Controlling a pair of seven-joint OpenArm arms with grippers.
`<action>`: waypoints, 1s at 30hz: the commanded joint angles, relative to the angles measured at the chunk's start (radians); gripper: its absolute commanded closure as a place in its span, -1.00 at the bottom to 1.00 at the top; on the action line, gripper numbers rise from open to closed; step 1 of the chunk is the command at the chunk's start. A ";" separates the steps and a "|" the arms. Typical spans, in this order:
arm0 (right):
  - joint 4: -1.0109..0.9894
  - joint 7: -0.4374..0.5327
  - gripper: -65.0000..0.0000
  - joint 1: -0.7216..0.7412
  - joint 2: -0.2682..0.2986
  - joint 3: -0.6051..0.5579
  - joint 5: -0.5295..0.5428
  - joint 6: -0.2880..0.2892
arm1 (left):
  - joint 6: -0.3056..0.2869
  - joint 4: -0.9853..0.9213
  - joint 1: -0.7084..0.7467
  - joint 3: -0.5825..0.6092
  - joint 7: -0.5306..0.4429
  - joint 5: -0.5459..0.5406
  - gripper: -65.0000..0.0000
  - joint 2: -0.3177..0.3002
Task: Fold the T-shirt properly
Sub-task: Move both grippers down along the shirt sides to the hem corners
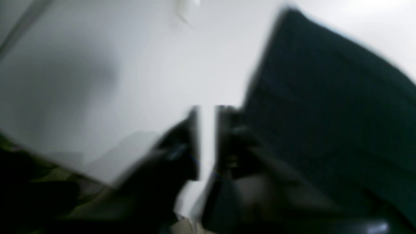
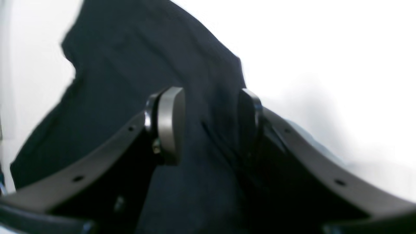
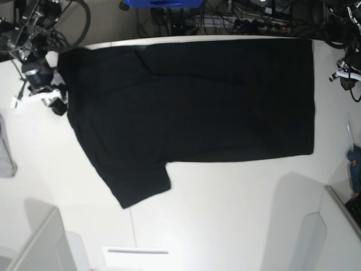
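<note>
The black T-shirt lies spread flat on the white table, plain side up, with one sleeve pointing toward the front. My right gripper is at the shirt's left edge. In the right wrist view it is open, with its fingers high above the black cloth and nothing held. My left gripper is off the shirt's right edge. The left wrist view is blurred: its fingers stand a narrow gap apart over bare table, with the shirt beside them.
A small grey cloth lies at the table's left edge. A blue tool sits at the right edge. Cables and equipment crowd the area behind the table. The table's corner shows in the left wrist view.
</note>
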 commanded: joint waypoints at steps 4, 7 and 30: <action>-0.043 0.020 0.23 0.109 0.032 -0.082 0.010 0.006 | -0.002 0.015 -0.081 0.005 0.025 -0.008 1.00 -0.023; -0.118 0.020 0.29 0.187 0.056 -0.154 0.010 0.006 | -0.002 0.015 -0.112 0.081 0.025 -0.008 1.00 -0.052; -0.916 0.157 1.00 0.835 0.184 -0.513 0.009 0.008 | 0.002 -0.217 -0.254 0.256 0.020 -0.005 1.00 -0.152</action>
